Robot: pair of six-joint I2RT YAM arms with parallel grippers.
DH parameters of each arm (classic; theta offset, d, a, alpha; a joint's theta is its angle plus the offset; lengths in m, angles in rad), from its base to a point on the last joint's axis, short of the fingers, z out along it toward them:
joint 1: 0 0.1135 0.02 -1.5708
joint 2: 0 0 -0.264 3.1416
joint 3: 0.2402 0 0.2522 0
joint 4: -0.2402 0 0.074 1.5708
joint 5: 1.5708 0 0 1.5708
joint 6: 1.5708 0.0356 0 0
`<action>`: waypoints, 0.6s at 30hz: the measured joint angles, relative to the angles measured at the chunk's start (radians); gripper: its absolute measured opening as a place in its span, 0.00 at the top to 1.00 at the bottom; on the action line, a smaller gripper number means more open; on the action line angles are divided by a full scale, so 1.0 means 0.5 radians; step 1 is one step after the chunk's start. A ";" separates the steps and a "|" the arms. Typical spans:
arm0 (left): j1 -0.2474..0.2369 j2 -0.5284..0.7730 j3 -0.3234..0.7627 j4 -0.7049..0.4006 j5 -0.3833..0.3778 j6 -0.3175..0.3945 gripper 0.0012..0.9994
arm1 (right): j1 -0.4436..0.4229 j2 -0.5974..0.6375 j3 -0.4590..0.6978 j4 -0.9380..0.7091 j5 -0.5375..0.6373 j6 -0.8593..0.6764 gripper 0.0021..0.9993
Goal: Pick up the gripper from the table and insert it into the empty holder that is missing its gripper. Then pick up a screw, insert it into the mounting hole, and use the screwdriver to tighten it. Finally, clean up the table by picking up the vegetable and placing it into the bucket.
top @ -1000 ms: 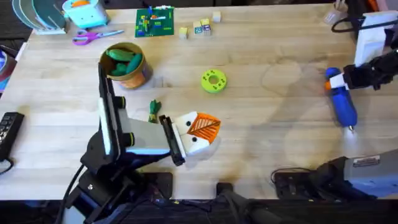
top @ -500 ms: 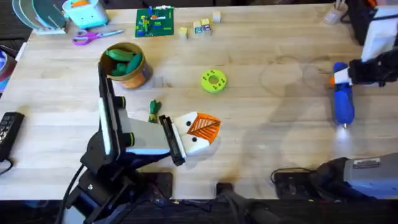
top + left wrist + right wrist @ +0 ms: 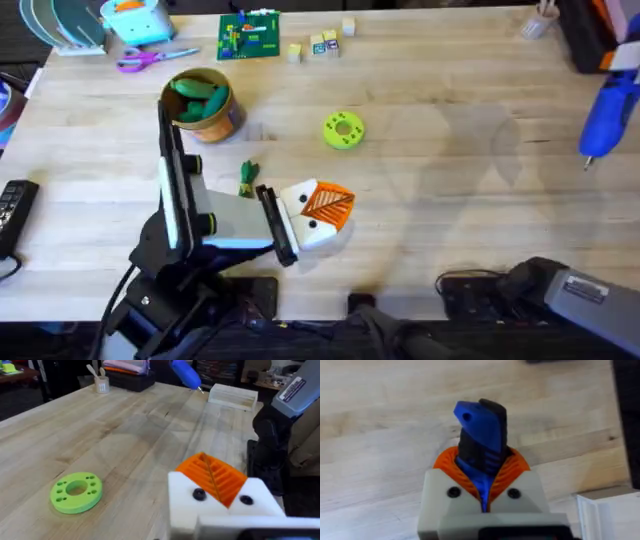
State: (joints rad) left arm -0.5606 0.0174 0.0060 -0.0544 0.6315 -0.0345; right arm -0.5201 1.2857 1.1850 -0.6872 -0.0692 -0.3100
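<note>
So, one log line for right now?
right gripper: shut on screwdriver, raised at far right | vegetable: on table | bucket: upright

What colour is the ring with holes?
Bright green flat plastic ring, yellow in its centre overhead; clearest in left wrist view.

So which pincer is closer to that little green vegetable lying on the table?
Left. Its pincer sits just beside the vegetable, while the right pincer is far off at the table's right edge, holding the screwdriver.

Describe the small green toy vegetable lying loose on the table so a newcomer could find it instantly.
Start at the round tan-orange bucket near the wooden table's far left. Come toward the arms' bases: the slim green toy vegetable lies just beyond the white finger block. Unlike the larger green vegetables, it lies outside the bucket.
</note>
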 joint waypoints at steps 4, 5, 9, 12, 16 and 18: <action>0.000 0.000 0.000 0.001 0.000 0.000 1.00 | 0.000 -0.266 0.000 -0.003 -0.039 0.022 0.98; 0.000 0.000 0.000 0.001 0.000 0.000 1.00 | 0.000 -0.328 0.000 -0.001 -0.062 0.030 0.98; 0.000 0.000 0.000 0.000 0.000 0.000 1.00 | 0.007 -0.557 -0.040 0.098 -0.186 0.097 0.98; 0.000 0.000 0.000 0.000 0.000 0.000 1.00 | 0.051 -0.767 -0.228 0.385 -0.290 0.214 0.98; 0.000 0.000 0.000 0.001 0.000 0.000 1.00 | 0.248 -1.038 -0.611 0.909 -0.416 0.429 0.98; 0.000 0.000 0.001 0.001 0.000 0.000 1.00 | 0.409 -1.156 -0.802 1.159 -0.462 0.535 0.98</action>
State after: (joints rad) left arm -0.5606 0.0174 0.0063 -0.0540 0.6315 -0.0345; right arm -0.3154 0.7076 0.7838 -0.1078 -0.3002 -0.0425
